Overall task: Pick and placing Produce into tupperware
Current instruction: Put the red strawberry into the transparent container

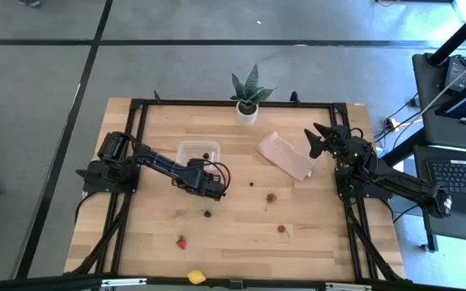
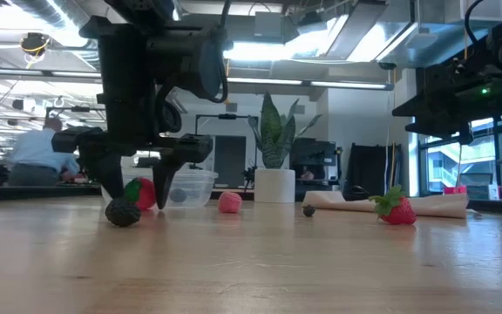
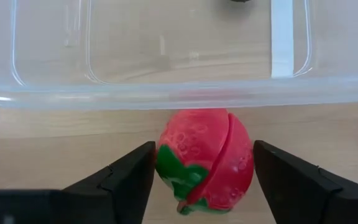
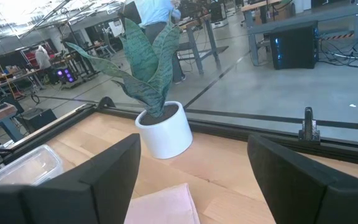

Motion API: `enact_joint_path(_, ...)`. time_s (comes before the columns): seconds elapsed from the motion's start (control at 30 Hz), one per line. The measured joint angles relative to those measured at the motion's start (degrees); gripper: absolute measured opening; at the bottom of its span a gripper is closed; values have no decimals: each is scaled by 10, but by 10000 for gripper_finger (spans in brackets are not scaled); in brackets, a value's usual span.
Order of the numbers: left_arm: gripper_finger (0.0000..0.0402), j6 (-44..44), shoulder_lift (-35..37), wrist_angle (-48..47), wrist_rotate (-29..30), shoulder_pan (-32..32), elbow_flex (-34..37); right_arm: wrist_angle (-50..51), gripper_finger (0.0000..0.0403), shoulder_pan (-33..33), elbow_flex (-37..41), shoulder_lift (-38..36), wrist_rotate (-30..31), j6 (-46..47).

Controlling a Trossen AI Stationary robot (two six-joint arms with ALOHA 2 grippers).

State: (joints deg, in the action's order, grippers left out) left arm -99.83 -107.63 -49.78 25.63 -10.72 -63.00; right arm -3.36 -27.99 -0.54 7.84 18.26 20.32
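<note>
My left gripper [image 1: 217,187] is low over the table just near of the clear tupperware [image 1: 198,153], part open around a red strawberry piece [image 3: 204,162]. In the left wrist view the tupperware's rim [image 3: 179,93] runs right behind the strawberry. A dark piece [image 1: 206,154] lies inside the tupperware. More produce rests on the table: a dark berry [image 1: 208,213], strawberries [image 1: 181,242] [image 1: 271,196] [image 1: 281,229], a yellow lemon [image 1: 196,276] at the near edge, and a pink piece [image 2: 229,202]. My right gripper [image 1: 318,137] waits open above the far right of the table. My left gripper straddles the strawberry, one finger [image 3: 126,180] at each side. The fingers slant down toward the tupperware's near wall. The green leaf end [image 3: 173,165] faces the camera. Whether the strawberry is clear of the table does not show.
A tan sheet [image 1: 285,155] lies right of the tupperware, under my right gripper. A potted green plant [image 1: 247,101] stands at the far edge. A black frame [image 1: 241,103] borders the table. Bare wood lies between the scattered pieces in the middle and near right.
</note>
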Motion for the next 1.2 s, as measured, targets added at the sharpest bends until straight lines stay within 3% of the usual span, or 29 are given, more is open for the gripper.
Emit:
enact_joint_path(0.37,182,0,0,0,2,0,0,0,297,0,0,0,0,0)
enact_joint_path(0.63,194,11,0,0,-3,-5,0,0,297,0,0,0,0,0)
enact_joint_path(0.77,186,29,15,7,-47,-22,0,0,297,0,0,0,0,0)
enact_joint_path(1.03,191,30,118,16,-77,-85,0,0,297,0,0,0,0,0)
enact_joint_path(1.2,187,27,212,15,41,-103,0,0,297,0,0,0,0,0)
